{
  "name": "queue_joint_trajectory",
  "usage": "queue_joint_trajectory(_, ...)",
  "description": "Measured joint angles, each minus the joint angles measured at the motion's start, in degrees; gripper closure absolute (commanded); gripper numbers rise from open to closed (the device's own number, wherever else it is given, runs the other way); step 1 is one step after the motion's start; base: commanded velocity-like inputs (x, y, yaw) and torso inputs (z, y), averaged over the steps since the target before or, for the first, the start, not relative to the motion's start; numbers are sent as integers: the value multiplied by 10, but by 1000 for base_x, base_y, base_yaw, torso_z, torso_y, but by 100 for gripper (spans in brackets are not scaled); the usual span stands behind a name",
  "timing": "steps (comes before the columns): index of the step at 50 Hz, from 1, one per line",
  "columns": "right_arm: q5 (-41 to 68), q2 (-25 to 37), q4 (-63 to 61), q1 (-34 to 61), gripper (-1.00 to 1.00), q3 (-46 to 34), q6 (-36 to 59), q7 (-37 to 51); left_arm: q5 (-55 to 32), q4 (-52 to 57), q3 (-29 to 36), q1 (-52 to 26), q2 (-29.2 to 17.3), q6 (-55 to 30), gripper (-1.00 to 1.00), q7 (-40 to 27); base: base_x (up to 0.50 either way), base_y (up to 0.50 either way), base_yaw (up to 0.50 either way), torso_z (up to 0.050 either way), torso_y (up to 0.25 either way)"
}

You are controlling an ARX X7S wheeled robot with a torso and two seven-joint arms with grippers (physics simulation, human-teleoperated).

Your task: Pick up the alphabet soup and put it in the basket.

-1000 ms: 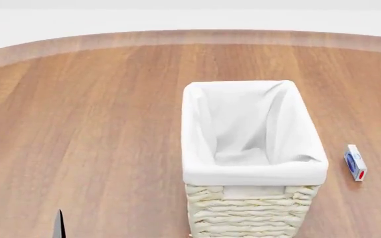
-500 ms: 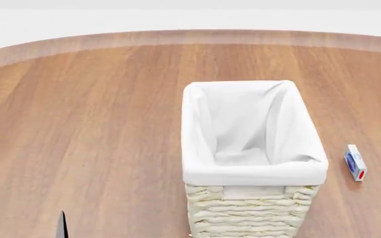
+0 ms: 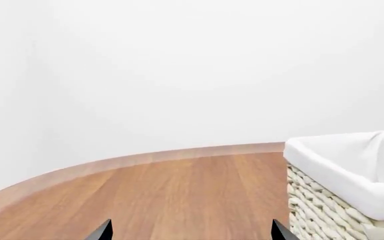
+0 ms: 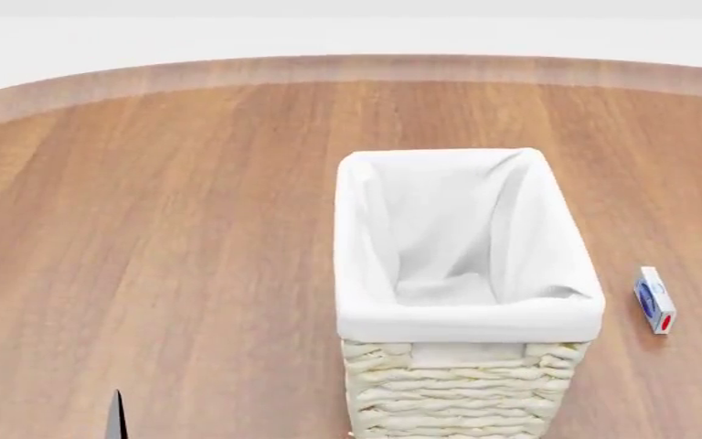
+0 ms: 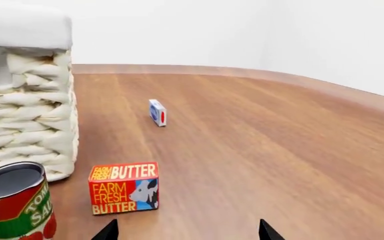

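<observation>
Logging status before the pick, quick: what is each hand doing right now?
Left hand: open, holding nothing, beside the basket.
Right hand: open, holding nothing, facing the butter box.

Wooden table [image 4: 180, 229], round edge, plank grain running away from the robot, white wall behind. On it: cream wicker basket [image 4: 461, 402] with white cloth lining folded over the rim, standing upright near the middle. Small white-and-blue box [image 4: 654, 300] just off the basket's right side, apart from it. In the right wrist view, a red and yellow butter box [image 5: 124, 188] stands by the basket's base, and a tomato sauce can [image 5: 15, 202] stands upright beside it, close to the wicker
</observation>
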Motion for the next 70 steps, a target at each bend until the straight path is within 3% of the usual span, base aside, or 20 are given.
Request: queue_joint_trajectory(70, 11, 0, 57, 18, -100, -9, -27, 4, -8, -3, 13, -6, -11, 1, -100, -16, 0, 0, 0, 0, 0)
